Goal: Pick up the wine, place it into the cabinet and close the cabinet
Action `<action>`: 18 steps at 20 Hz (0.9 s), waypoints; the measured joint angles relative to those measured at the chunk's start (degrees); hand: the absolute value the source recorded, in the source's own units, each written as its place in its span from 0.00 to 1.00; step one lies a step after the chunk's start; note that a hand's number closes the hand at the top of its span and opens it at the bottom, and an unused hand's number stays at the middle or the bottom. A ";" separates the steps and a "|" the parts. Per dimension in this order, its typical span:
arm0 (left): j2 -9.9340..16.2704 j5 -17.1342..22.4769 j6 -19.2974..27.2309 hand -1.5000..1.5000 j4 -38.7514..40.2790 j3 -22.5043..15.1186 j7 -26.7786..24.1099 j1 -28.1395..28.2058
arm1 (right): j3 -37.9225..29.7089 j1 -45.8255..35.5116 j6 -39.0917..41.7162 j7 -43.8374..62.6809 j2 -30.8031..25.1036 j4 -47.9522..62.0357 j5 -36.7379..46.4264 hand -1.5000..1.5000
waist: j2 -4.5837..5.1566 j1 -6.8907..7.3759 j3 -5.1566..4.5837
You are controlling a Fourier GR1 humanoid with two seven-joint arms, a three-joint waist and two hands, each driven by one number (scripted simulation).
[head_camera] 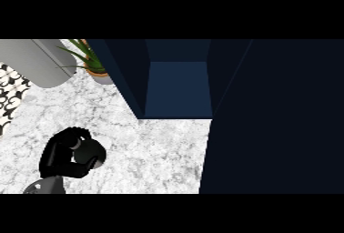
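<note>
At seven o'clock on the marble counter [154, 150], the left hand [67, 157] curls shut, holding the dark wine bottle, while the dark cabinet [178, 86] stands open at twelve.

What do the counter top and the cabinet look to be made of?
Counter top: looks like polished marble or a marble-look stone, white with grey veining. Cabinet: dark navy panels, smooth and matte, probably painted wood or laminate; no grain shows.

The cabinet [176, 86] is seen open, its inner bay unobstructed. Bare marble surface [158, 150] is left in front of it. The right side is blocked by the dark door panel [275, 123]; a potted plant [91, 63] is set just beside the cabinet's left wall.
</note>
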 measured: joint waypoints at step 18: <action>-5.49 6.45 4.28 1.00 -35.04 -5.95 17.41 7.45 | -0.71 1.24 1.17 -1.66 0.88 0.55 -0.25 0.00 | -0.06 0.33 -0.02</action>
